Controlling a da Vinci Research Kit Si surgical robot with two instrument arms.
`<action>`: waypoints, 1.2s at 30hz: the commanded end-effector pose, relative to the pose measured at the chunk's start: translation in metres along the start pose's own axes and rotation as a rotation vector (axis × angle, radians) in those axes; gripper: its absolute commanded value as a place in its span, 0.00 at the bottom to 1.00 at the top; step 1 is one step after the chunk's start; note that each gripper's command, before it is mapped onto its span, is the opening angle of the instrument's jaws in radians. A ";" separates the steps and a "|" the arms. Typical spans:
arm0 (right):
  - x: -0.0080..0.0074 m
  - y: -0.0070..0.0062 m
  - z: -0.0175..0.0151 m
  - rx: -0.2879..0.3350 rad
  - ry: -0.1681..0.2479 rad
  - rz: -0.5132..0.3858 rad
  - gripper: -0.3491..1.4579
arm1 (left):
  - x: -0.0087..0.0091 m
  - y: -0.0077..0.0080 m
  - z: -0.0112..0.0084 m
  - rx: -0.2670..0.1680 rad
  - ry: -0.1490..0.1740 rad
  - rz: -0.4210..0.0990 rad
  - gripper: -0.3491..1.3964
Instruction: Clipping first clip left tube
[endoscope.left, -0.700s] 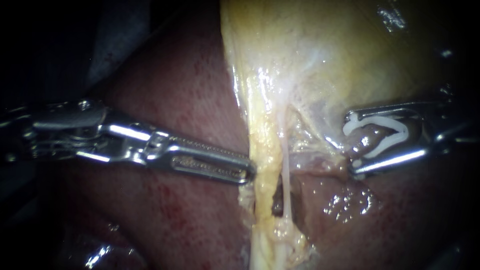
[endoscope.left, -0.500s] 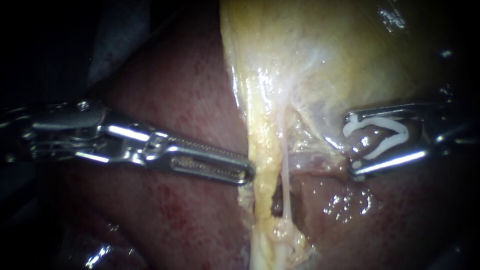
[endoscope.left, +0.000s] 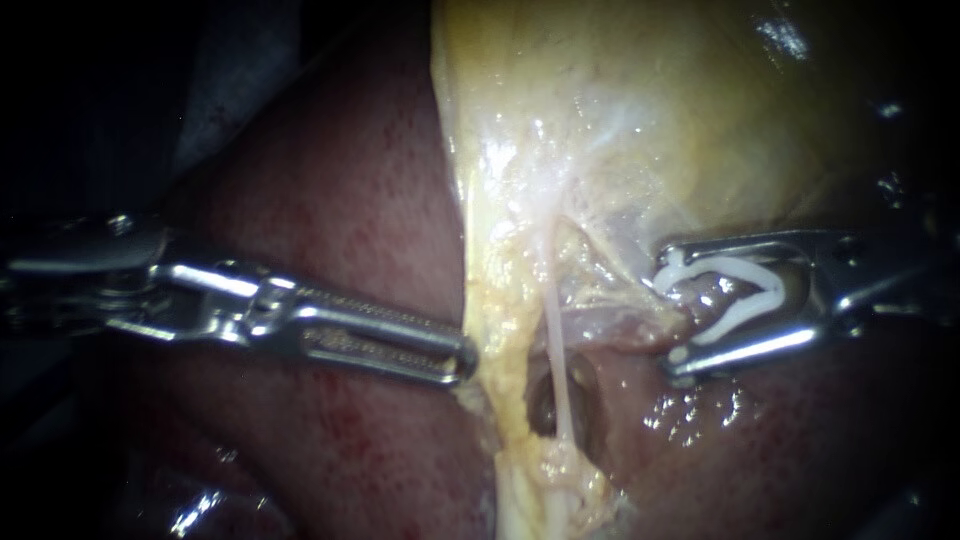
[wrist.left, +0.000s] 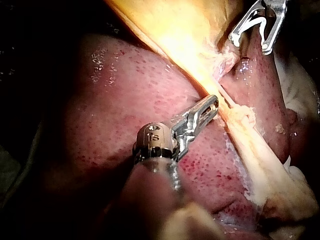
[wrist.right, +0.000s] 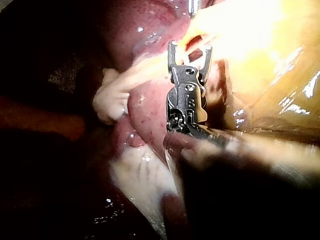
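Both instruments are standing further left against the tissue than in the earlier frames. The slender steel left instrument (endoscope.left: 455, 358) is drawing back and taking the tissue edge with it. The right instrument (endoscope.left: 668, 313) is lying nearer the tubes.

The left tube (endoscope.left: 505, 400), a thick yellowish fatty strand, is running down from the glistening yellow gallbladder (endoscope.left: 650, 100) across the dark red, speckled liver (endoscope.left: 340, 200). It is bearing no clip. The left instrument's serrated jaws are lying closed together on its outer edge, as the left wrist view (wrist.left: 212, 104) is also showing.

A thin pale tube (endoscope.left: 556, 350) is stretching taut just beside the left tube, with a dark oval window (endoscope.left: 545, 410) gaping between the two.

The right instrument's jaws are standing wide apart and cradling the V-shaped white clip (endoscope.left: 725, 266), its mouth facing the tubes; in the right wrist view (wrist.right: 190, 47) the jaws are pointing at the bright yellow tissue. The clip is lying apart from the left tube. The thin pale tube and a wrinkled fold of translucent membrane are standing between them.
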 end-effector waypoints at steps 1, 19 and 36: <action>-0.0002 -0.0002 0.0004 0.002 -0.001 -0.003 0.52 | -0.0001 -0.0003 -0.0004 -0.001 -0.003 -0.001 0.00; -0.0035 -0.0028 0.0075 0.058 -0.032 -0.001 0.52 | -0.0008 -0.0018 -0.0015 0.002 -0.018 -0.007 0.00; -0.0059 -0.0016 0.0139 0.106 -0.064 0.003 0.51 | -0.0008 -0.0019 -0.0015 0.001 -0.019 -0.007 0.00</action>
